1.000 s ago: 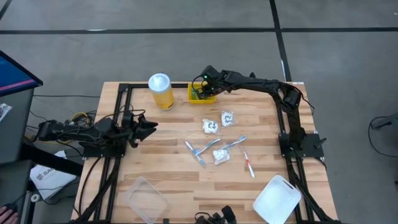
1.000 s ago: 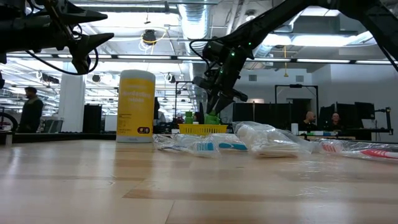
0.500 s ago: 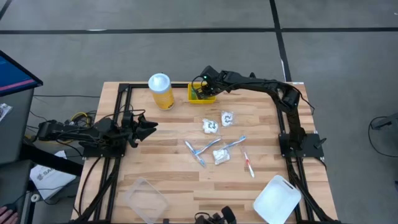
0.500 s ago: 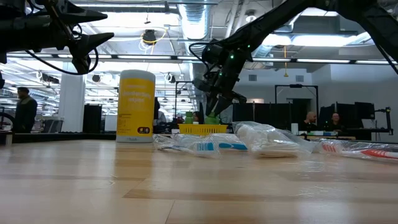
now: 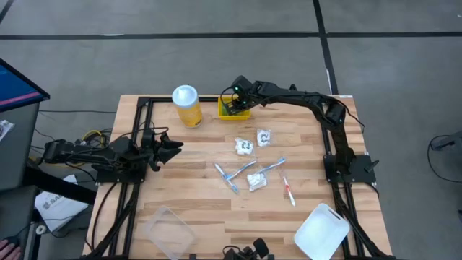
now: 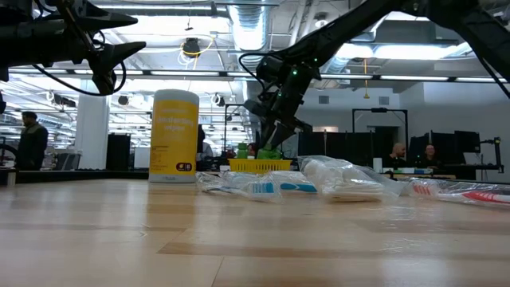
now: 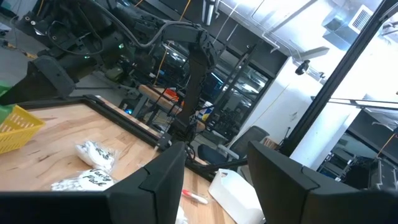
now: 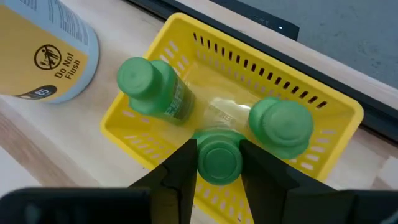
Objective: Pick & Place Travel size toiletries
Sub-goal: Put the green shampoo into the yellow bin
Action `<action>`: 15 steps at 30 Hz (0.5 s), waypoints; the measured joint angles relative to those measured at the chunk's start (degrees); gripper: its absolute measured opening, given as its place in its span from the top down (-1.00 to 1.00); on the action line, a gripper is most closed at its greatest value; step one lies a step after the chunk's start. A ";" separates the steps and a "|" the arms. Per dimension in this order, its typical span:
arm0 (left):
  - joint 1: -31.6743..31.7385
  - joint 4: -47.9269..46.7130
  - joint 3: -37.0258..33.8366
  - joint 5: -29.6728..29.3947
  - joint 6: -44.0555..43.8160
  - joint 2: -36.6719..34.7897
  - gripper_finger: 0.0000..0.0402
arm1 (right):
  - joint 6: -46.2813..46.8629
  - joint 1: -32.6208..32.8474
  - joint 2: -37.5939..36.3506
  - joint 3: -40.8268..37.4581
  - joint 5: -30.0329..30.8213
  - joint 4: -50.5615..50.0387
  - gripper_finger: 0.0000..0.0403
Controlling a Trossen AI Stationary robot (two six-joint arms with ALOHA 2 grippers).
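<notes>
My right gripper (image 8: 219,186) reaches down into the small yellow tray (image 8: 273,81) at the table's far edge and is shut on a tiny green bottle (image 8: 219,160). Two more green bottles (image 8: 146,84) (image 8: 281,124) lie in the tray beside it. Blue-white brush sticks (image 5: 231,175) (image 5: 268,167), a red-white stick (image 5: 288,191) and crinkled white packets (image 5: 244,146) (image 5: 264,137) (image 5: 257,181) lie flat mid-table. My left gripper (image 5: 172,148) waits open above the table's left side. My right gripper pinches the round cap (image 8: 219,149) of the middle green bottle between its two fingers (image 8: 183,171), coming from above and pointing down. The bottle sits upright under the fingers, inside the tray; whether its base rests on the tray floor is hidden.
A tall yellow jar with a white lid (image 5: 186,105) stands just left of the tray. A clear container (image 5: 167,230) and a white container (image 5: 322,231) sit at the near edge. Black frame rails run along both table sides.
My right gripper, with the green bottle in its fingers, has sunk a little toward the yellow tray and shifted slightly toward the jar. The left arm has kept still.
</notes>
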 joint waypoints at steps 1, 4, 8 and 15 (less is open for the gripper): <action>0.01 0.00 0.01 0.00 0.01 0.00 0.14 | 0.00 0.00 0.04 0.29 0.08 -0.27 0.47; -0.01 0.02 0.01 0.00 -0.01 0.00 0.14 | 0.06 -0.02 0.06 0.61 0.05 -0.26 0.45; -0.01 0.05 0.01 0.01 -0.01 0.00 0.14 | -0.02 -0.07 0.06 0.63 0.06 -0.21 0.43; -0.01 0.14 0.01 0.02 0.01 0.00 0.14 | -0.96 -0.07 0.06 0.72 0.19 0.20 0.32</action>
